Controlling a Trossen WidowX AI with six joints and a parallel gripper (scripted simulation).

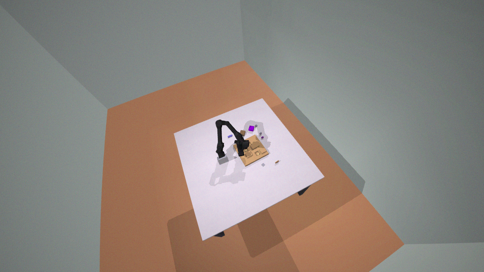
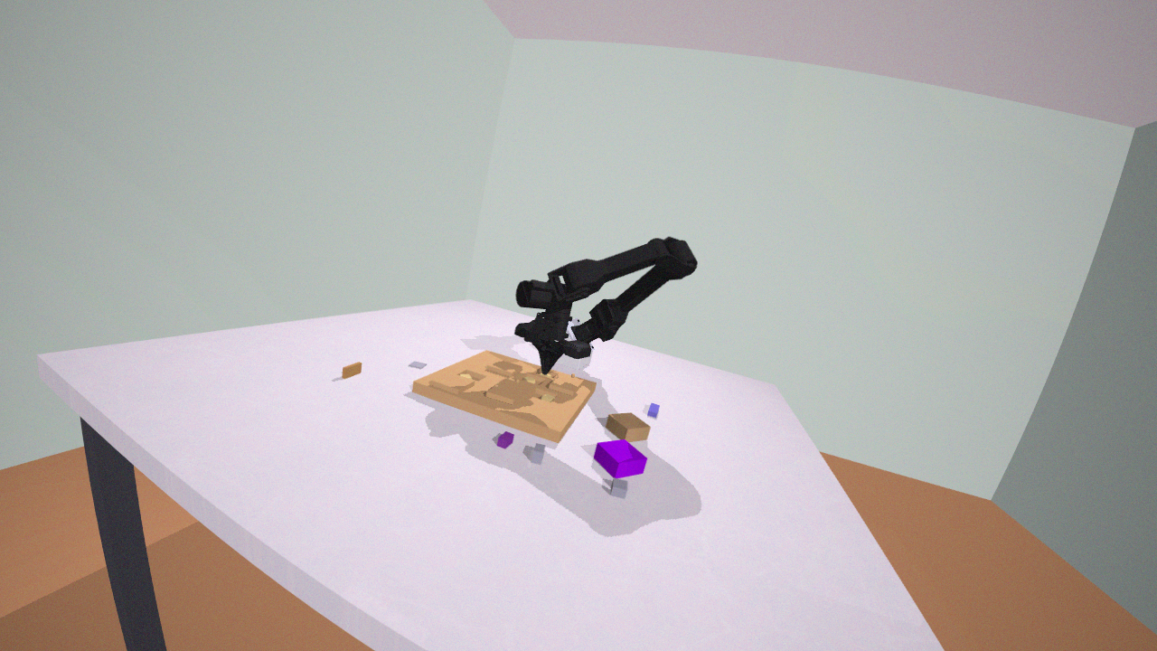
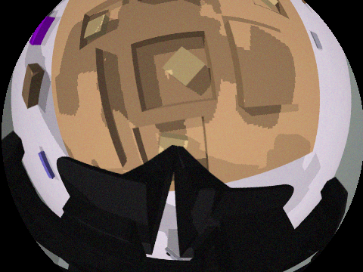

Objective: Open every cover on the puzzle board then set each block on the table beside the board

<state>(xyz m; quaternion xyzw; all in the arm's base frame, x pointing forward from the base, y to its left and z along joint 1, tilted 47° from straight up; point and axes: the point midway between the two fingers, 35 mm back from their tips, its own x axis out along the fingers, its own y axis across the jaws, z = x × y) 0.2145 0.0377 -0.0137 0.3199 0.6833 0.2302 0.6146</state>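
The wooden puzzle board [image 1: 245, 163] [image 2: 428, 391] [image 3: 299, 132] lies on the table. My gripper [image 1: 241, 154] [image 2: 547, 372] [image 3: 176, 151] is shut with nothing between its fingertips, low over the board's edge nearest the arm base. In the wrist view a khaki block [image 3: 183, 66] sits turned in the square central well, uncovered. Another khaki block [image 3: 172, 140] shows just beyond the fingertips, partly hidden by them. A third khaki piece [image 3: 94, 26] lies in the upper left well, and a fourth [image 3: 270, 3] is cut off at the top right. Covers share the board's colour; their exact positions are hard to tell.
Beside the board lie a purple box [image 1: 251, 128] [image 2: 620, 458] [image 3: 42, 30], a brown block [image 2: 627, 426] [image 3: 33, 85], a blue piece [image 2: 653, 410] [image 3: 46, 165], a small purple piece [image 2: 505, 439], an orange piece [image 2: 352, 370] and several grey pieces. Shadows cross the board.
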